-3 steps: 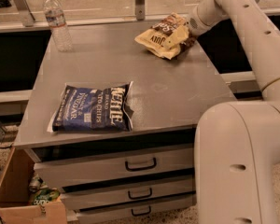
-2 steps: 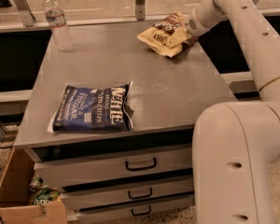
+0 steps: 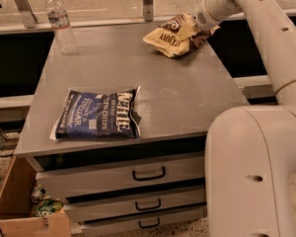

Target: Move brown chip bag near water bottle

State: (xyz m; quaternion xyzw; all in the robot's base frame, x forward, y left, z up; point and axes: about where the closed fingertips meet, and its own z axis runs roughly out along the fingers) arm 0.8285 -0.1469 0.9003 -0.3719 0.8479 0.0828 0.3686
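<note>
The brown chip bag [image 3: 168,38], dark brown above and tan-yellow below, is at the far right of the grey table top [image 3: 182,93]. It is tilted, with its right end raised. My gripper [image 3: 195,27] comes in from the upper right and is shut on the bag's right end, its fingertips hidden by the crinkled foil. The water bottle [image 3: 60,23], clear with a white cap, stands upright at the table's far left corner, well apart from the bag.
A dark blue Kettle chip bag [image 3: 98,113] lies flat at the front left of the table. Drawers with handles [image 3: 148,174] are below the top. A cardboard box [image 3: 19,206] stands on the floor at left. My arm's base [image 3: 256,172] fills the right foreground.
The brown chip bag has shifted slightly with my gripper and its right end has risen a little. The bottle and the Kettle bag have not moved.
</note>
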